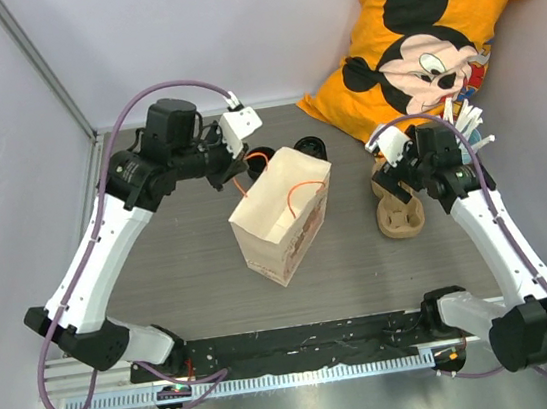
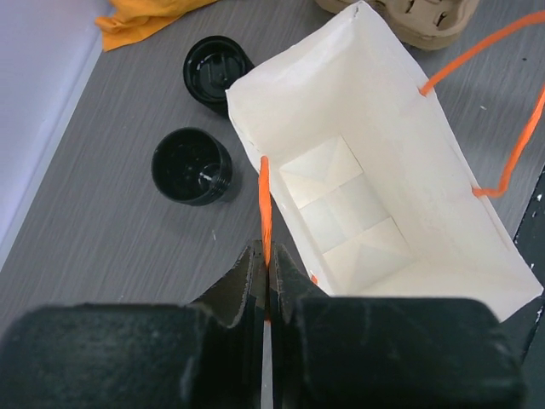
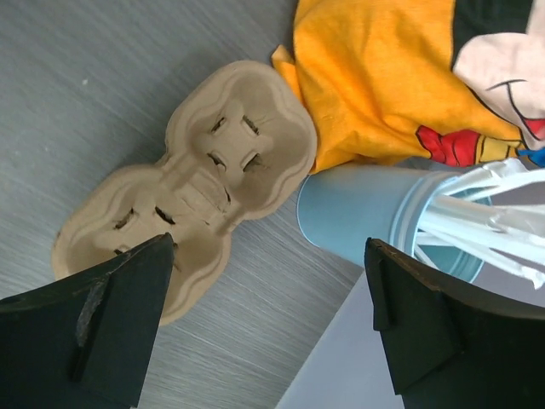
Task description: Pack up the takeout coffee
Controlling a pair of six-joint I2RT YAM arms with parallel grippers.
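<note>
- Left wrist view: left gripper (image 2: 266,266) clenched on orange cord handle (image 2: 264,200) of the brown paper bag (image 2: 409,162), likely steadying its mouth open.
- Small black tapered cup (image 2: 192,166) sits outside, just beside the bag.
- Right gripper (image 3: 266,256) released, above beige pulp carrier (image 3: 204,179).

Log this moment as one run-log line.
left gripper: shut on bag handle | right gripper: open above cup carrier | cup, lid: on table beside bag | bag: empty
</note>
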